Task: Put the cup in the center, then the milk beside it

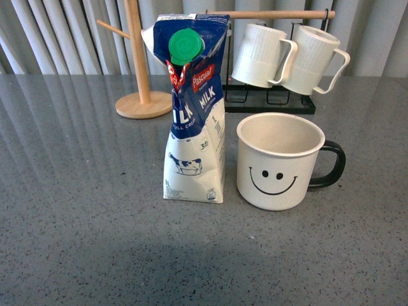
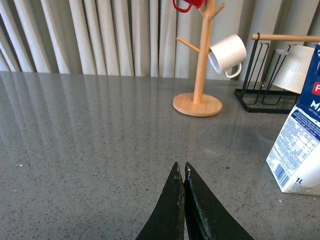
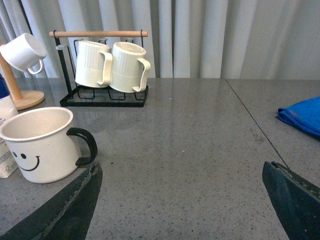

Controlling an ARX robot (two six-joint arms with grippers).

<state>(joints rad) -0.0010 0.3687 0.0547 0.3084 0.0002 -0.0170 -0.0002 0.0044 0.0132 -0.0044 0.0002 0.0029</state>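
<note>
On the speckled grey table (image 1: pixel 83 223) before pale curtains (image 2: pixel 100 35), left fingers (image 2: pixel 175 200) closed and empty, right fingers (image 3: pixel 75 205) wide apart, empty.

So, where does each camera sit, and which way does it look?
Front view: on the robot's body, facing the milk and the cup on the table; no arm shows.
Left wrist view: on the left arm, low over the table, facing the wooden mug tree; the left gripper shows, shut.
Right wrist view: on the right arm, facing the black rack; the right gripper shows, open.
All three see the milk.
</note>
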